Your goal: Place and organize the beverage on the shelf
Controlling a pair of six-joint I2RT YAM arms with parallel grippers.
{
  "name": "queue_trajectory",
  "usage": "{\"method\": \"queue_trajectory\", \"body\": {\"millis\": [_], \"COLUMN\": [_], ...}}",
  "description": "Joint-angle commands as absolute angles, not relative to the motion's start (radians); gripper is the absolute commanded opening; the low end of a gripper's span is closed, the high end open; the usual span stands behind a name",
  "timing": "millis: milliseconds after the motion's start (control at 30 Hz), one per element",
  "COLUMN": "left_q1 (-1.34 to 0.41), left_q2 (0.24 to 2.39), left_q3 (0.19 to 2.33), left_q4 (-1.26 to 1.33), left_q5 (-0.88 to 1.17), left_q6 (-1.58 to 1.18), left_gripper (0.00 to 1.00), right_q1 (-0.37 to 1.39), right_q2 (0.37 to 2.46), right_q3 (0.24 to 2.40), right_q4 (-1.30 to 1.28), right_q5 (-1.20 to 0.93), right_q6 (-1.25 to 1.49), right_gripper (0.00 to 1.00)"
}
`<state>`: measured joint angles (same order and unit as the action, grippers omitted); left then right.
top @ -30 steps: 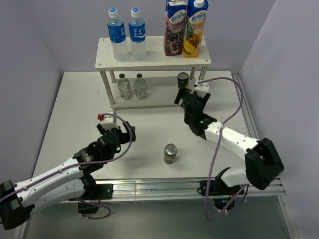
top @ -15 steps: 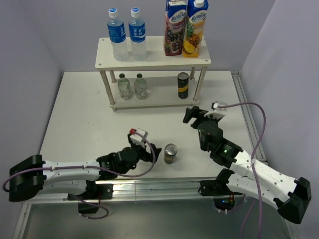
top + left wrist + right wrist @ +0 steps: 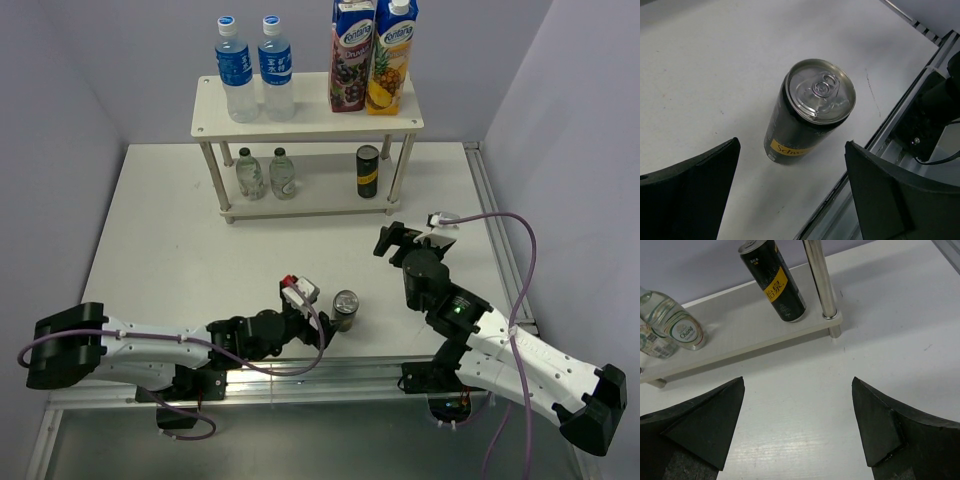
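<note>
The shelf [image 3: 310, 118] stands at the back of the table. Two blue-capped water bottles [image 3: 233, 70] are on its top board. On the lower board are two green-capped bottles [image 3: 249, 175] and a dark can [image 3: 368, 171]. A second dark can [image 3: 345, 309] stands upright near the table's front edge. My left gripper [image 3: 325, 312] is open just left of it; in the left wrist view this can [image 3: 807, 112] sits ahead of the fingers, untouched. My right gripper [image 3: 390, 240] is open and empty, in front of the shelf's right end, facing the shelved can [image 3: 773, 282].
Two tall juice cartons [image 3: 352, 55] stand on the right of the top board. A metal rail [image 3: 330, 375] runs along the table's front edge, close in front of the loose can. The shelf's right front leg [image 3: 820, 280] stands beside the shelved can.
My right gripper has drawn back from the shelf, leaving the can on the lower board. My left arm has swung right along the front edge, up to the loose can.
</note>
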<state>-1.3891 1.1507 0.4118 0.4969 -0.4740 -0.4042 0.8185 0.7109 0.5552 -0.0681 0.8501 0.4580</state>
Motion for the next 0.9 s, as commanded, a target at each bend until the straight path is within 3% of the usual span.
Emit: {"method": "queue_trajectory", "body": {"millis": [0, 333, 533, 567, 600, 633, 867], "left_q1": [-1.402, -1.402, -1.361, -1.352, -1.344, -1.329, -1.152], "left_q2": [1.204, 1.521, 1.631, 1.640, 1.646, 1.654, 1.657], "left_q3": [0.459, 0.571, 0.638, 0.649, 0.670, 0.679, 0.836], "left_q4": [0.555, 0.745, 0.778, 0.773, 0.762, 0.759, 0.712], "left_q5": [-0.419, -0.547, -0.560, -0.563, -0.568, -0.572, -0.514], "left_q6": [-0.390, -0.356, -0.342, -0.342, -0.336, -0.330, -0.273], "left_gripper": [0.92, 0.84, 0.45, 0.21, 0.07, 0.00, 0.00], "right_q1": [0.824, 0.824, 0.822, 0.822, 0.822, 0.821, 0.821], "right_q2": [0.712, 0.690, 0.670, 0.667, 0.664, 0.663, 0.650], "right_q3": [0.554, 0.542, 0.534, 0.532, 0.532, 0.532, 0.528], "right_q4": [-0.051, -0.054, -0.058, -0.058, -0.057, -0.057, -0.040], "right_q5": [0.879, 0.882, 0.884, 0.882, 0.882, 0.884, 0.882], "right_q6": [0.476, 0.477, 0.482, 0.483, 0.485, 0.483, 0.479], "right_gripper": [0.95, 0.95, 0.95, 0.95, 0.95, 0.95, 0.95]}}
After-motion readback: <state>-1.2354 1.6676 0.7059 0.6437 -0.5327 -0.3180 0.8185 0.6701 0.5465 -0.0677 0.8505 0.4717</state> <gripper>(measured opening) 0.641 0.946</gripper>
